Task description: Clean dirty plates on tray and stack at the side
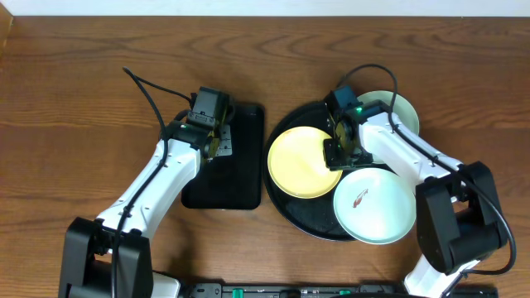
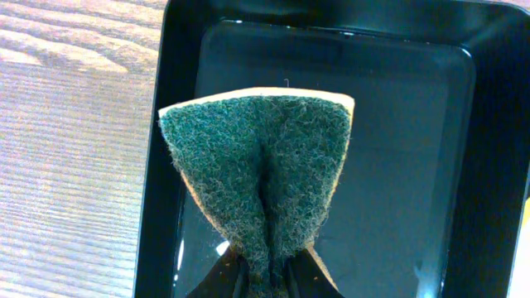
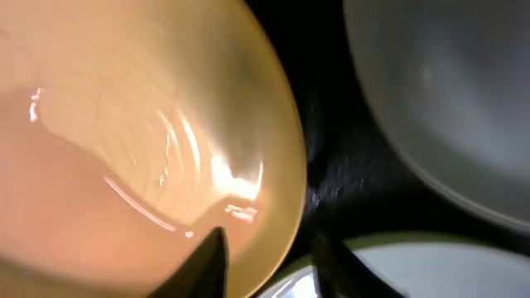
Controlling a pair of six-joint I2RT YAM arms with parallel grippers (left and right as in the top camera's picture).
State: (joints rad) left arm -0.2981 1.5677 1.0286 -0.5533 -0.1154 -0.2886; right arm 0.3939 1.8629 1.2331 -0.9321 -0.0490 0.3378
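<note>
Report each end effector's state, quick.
Left end effector: closed on the green sponge.
Right end effector: straddling the yellow plate at its rim; whether it is clamped cannot be told.

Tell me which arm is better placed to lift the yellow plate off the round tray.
Right. The right gripper sits open at the yellow plate rim, one finger on each side. The left gripper is shut on the sponge over the rectangular tray, away from that plate.
</note>
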